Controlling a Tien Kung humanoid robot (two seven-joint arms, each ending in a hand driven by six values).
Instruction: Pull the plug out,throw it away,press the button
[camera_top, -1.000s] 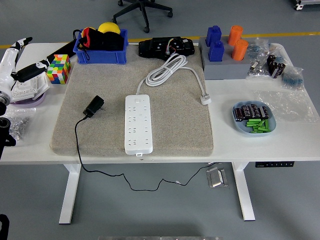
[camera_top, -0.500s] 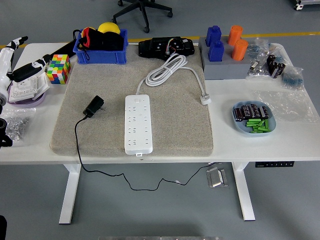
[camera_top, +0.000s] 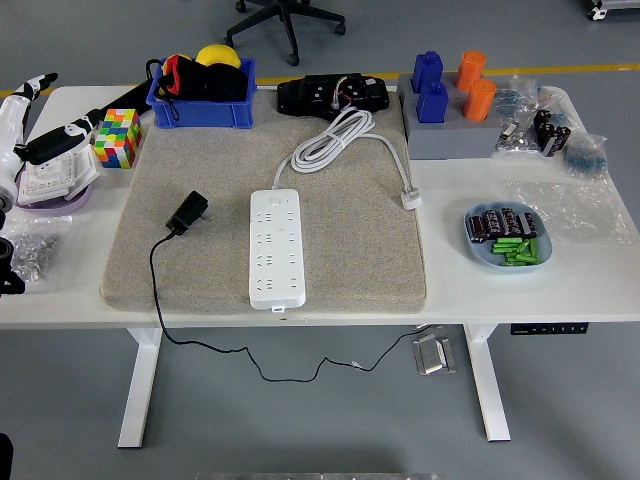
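A white power strip lies lengthwise in the middle of a grey mat. No plug sits in its sockets. Its white cord is coiled at the mat's back and ends in a white plug lying on the mat. A black plug lies on the mat to the left of the strip, apart from it. Its black cable runs over the table's front edge. My left hand is at the far left edge, fingers spread and empty, well clear of the black plug.
A colourful cube and a blue bin stand at the back left. A black device is on the mat's back edge and a grey block with blue and orange pieces is at the back right. A blue dish of batteries is on the right, a purple bowl at the left.
My left hand has drawn back a little toward the left edge. The black plug and the power strip have not moved.
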